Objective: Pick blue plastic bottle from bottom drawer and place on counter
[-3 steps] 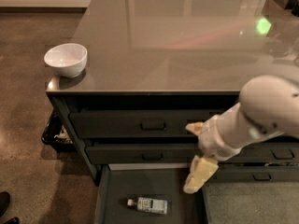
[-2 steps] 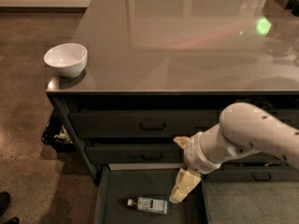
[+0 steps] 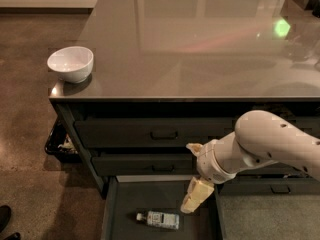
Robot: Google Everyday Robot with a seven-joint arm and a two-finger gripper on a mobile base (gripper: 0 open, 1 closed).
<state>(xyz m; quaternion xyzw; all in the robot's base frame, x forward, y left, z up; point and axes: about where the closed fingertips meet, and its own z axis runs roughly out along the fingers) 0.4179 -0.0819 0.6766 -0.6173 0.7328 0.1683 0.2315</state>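
Dim rm, glare + green spot on counter (image 3: 200,59), hand (image 3: 193,195) pale over shadowy bottom drawer (image 3: 131,200).

Cream gripper (image 3: 192,184) above pale-blue bottle (image 3: 159,219) in dark grey drawer (image 3: 126,201)

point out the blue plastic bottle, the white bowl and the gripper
blue plastic bottle (image 3: 161,219): camera view, on its label
white bowl (image 3: 73,74): camera view, on its outer wall
gripper (image 3: 194,196): camera view, on its tan end, over the open bottom drawer (image 3: 131,200)
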